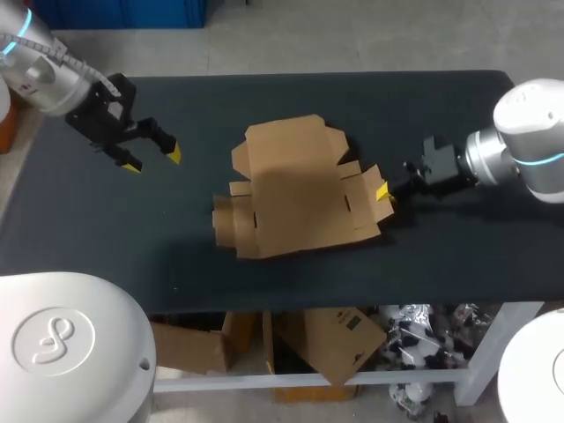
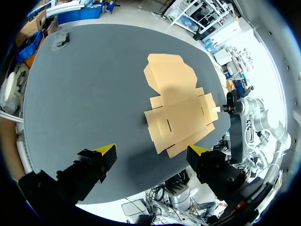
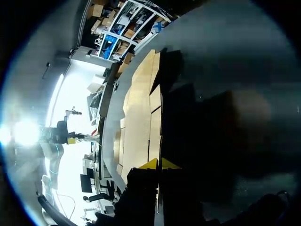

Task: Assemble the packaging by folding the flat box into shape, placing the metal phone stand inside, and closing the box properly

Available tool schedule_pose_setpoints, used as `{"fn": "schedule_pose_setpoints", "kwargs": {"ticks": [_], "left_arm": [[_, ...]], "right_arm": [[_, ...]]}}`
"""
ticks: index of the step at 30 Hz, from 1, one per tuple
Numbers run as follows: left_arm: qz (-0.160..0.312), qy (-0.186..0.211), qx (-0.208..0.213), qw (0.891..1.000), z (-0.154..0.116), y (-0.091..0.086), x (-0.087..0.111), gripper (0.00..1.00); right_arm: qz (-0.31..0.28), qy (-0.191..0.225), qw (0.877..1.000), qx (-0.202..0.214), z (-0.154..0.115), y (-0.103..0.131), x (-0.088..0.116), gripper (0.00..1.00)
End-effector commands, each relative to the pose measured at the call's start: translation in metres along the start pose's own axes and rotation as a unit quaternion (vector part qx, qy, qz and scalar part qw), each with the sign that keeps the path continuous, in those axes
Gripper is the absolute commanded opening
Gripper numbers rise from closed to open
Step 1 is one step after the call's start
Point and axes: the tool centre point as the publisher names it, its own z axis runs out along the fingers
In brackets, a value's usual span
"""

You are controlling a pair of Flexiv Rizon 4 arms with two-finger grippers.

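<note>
Well, the right gripper (image 1: 384, 194) pinches the box (image 1: 295, 198) at its right edge: let go now, while the left gripper (image 1: 153, 159), spread wide, hangs still, well away from it.

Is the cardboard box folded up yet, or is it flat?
Mostly flat. The box lies spread out on the table, its flaps sticking out sideways, no walls standing.

The flat box (image 1: 295, 198) lay on the middle of the table (image 1: 88, 229). Left of the box and somewhat behind it, well apart, hung the left gripper (image 1: 153, 159). At the box's right edge stood the right gripper (image 1: 384, 194), a side flap (image 1: 368, 201) between its fingers. Far behind and left of the box, near the table's corner, lay a small metal object (image 2: 61, 40).
</note>
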Motion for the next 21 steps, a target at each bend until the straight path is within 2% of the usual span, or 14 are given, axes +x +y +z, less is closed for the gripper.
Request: {"fn": "schedule_pose_setpoints", "kwargs": {"ticks": [1, 9, 10, 11, 12, 13, 14, 21], "left_arm": [[-0.001, -0.003, 0.0, 1.0, -0.0011, 0.0017, 0.0017, 1.0], [-0.001, -0.004, -0.002, 1.0, 0.0003, 0.0019, 0.0051, 1.0], [-0.001, -0.005, -0.002, 1.0, 0.0003, 0.002, 0.0056, 1.0], [0.0, -0.005, -0.002, 1.0, 0.0003, 0.002, 0.0061, 1.0], [0.0, -0.005, -0.002, 1.0, 0.0003, 0.002, 0.0065, 1.0], [0.0, -0.005, -0.002, 1.0, 0.0004, 0.002, 0.0067, 1.0], [0.0, -0.005, -0.002, 1.0, 0.0004, 0.002, 0.0068, 1.0], [-0.002, -0.005, -0.003, 1.0, 0.0024, 0.0017, 0.0064, 1.0]], "right_arm": [[0.001, 0.01, 1.0, 0.006, -0.004, -0.0027, -0.0059, 0.0], [0.004, 0.014, 1.0, 0.012, -0.0055, -0.007, -0.0095, 0.0], [0.004, 0.015, 1.0, 0.013, -0.0054, -0.0072, -0.01, 0.05], [0.005, 0.015, 1.0, 0.013, -0.0052, -0.0076, -0.0102, 0.22], [0.005, 0.015, 1.0, 0.014, -0.0047, -0.0081, -0.0103, 0.33], [0.005, 0.015, 1.0, 0.016, -0.0042, -0.0085, -0.0105, 0.77], [0.006, 0.014, 1.0, 0.017, -0.0039, -0.0089, -0.0111, 1.0], [0.01, -0.002, 0.999, 0.038, -0.0119, -0.0062, -0.0143, 1.0]]}}
